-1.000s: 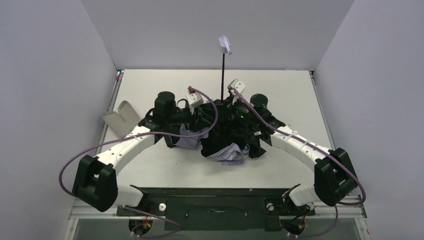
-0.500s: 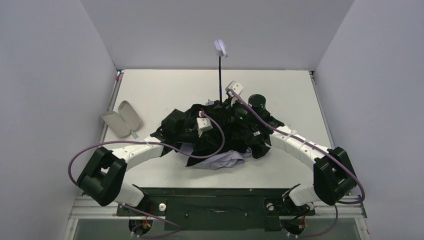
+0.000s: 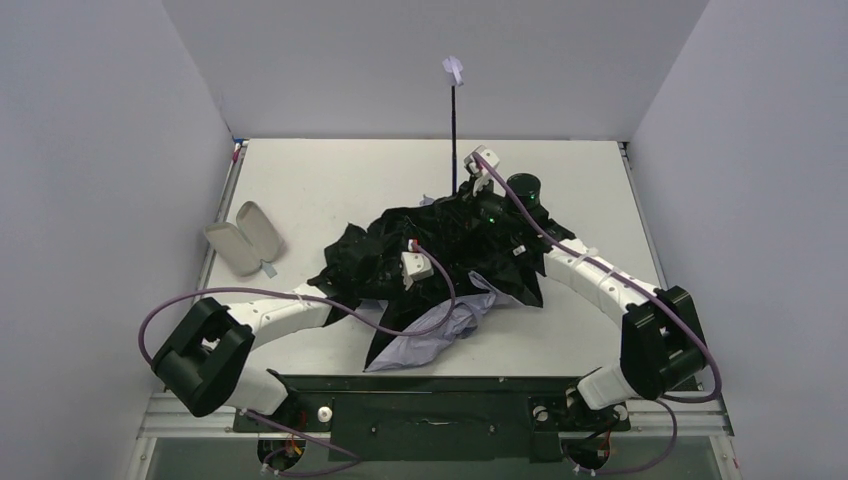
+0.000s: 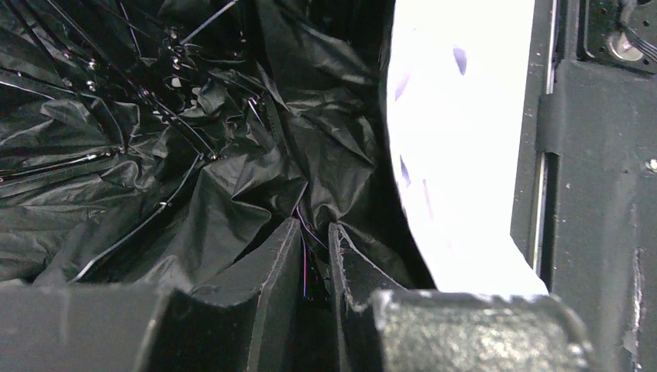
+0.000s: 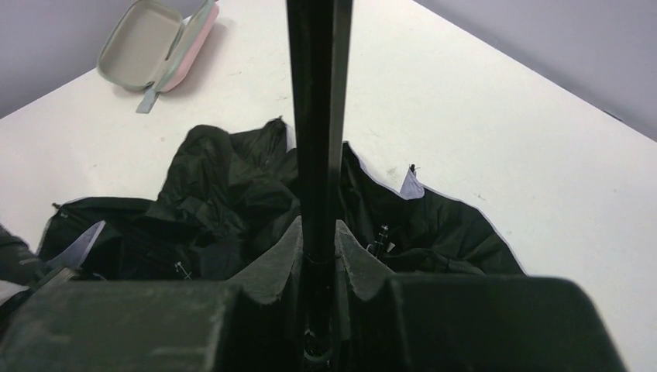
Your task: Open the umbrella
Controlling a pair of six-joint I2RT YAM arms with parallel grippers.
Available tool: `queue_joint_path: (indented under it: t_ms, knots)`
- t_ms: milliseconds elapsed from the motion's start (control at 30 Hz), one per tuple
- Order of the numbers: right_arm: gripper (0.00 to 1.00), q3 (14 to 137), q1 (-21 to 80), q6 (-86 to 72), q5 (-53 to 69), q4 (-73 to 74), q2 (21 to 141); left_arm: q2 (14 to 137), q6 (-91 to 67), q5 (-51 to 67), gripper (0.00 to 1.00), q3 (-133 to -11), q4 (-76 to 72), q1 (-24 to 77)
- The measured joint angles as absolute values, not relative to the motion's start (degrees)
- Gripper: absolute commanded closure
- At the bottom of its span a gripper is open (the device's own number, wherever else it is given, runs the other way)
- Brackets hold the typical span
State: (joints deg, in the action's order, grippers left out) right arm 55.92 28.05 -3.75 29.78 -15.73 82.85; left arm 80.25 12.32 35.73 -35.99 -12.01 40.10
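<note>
Umbrella (image 3: pixel 425 335) partly open: my right pincer (image 5: pixel 318 232) clamps the shaft (image 5: pixel 318 116), left pincer (image 4: pixel 314 232) nips crumpled canopy (image 4: pixel 232 194) below that shaft, spreading left.

Left fingers (image 4: pixel 273 267) pinched narrow, right fingers (image 5: pixel 280 263) clamped

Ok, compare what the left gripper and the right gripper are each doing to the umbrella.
The left gripper pinches a fold of black canopy; the right gripper clamps the thin black shaft. The left gripper's hold is on soft crumpled fabric, the right gripper's on a rigid rod rising above it. Shared: both have jaws nearly closed on the same umbrella.
</note>
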Motion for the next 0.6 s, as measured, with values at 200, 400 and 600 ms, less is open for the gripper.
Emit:
queue_joint_path:
  t_ms: [200,400,600]
  knots:
    - [1.0,58.28,25.43,-3.97,29.1,-16.95,85.56,82.63,12.29,32.71,0.99,-38.33,-12.29,40.29]
    - [1.0,60.64,22.61,-4.01,29.39,-17.41,88.33,85.97,12.03,27.92,1.0,-42.54,-10.33,42.06]
    - [1.0,62.65,19.09,-3.2,29.85,-17.69,88.84,90.15,11.64,25.1,1.0,-48.75,-3.4,43.9]
